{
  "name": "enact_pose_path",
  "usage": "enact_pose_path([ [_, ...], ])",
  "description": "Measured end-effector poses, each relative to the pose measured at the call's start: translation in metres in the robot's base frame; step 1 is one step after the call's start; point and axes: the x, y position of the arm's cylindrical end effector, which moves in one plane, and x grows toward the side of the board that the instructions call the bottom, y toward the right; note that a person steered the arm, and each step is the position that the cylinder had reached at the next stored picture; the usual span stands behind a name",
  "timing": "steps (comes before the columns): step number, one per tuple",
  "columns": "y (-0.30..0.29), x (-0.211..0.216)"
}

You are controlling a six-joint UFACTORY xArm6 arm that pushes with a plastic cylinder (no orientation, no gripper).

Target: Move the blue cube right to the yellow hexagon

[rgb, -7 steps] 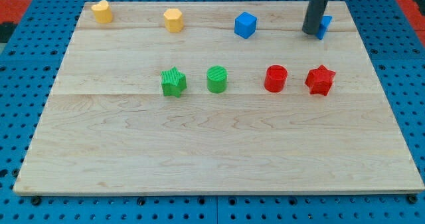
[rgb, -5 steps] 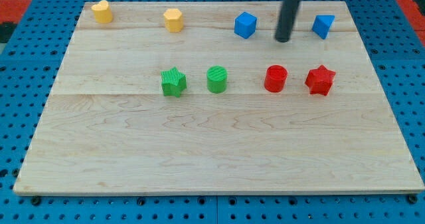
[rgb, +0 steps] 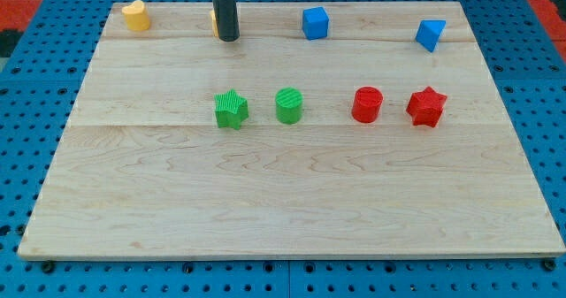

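Observation:
The blue cube point(rgb: 315, 22) sits near the view's top, right of centre. The yellow hexagon point(rgb: 215, 21) is almost wholly hidden behind the dark rod; only a sliver shows at the rod's left edge. My tip point(rgb: 229, 38) rests on the board right at the hexagon's spot, well to the left of the blue cube, with a clear gap between them.
A yellow block point(rgb: 134, 15) sits at the top left. A blue triangular block point(rgb: 430, 34) sits at the top right. In the middle row stand a green star point(rgb: 231, 109), a green cylinder point(rgb: 288, 105), a red cylinder point(rgb: 367, 104) and a red star point(rgb: 426, 106).
My tip swept left from the blue triangular block, past the blue cube, to the yellow hexagon. The blue cube shifted a little left and up.

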Motion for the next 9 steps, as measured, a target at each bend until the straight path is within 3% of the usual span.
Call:
enact_pose_path([
  [1, 0.0, -0.018],
  [2, 0.005, 0.007],
  [3, 0.07, 0.04],
  [4, 0.091, 0.041],
  [6, 0.145, -0.001],
  [7, 0.142, -0.031],
  [8, 0.18, -0.032],
  [9, 0.289, -0.032],
])
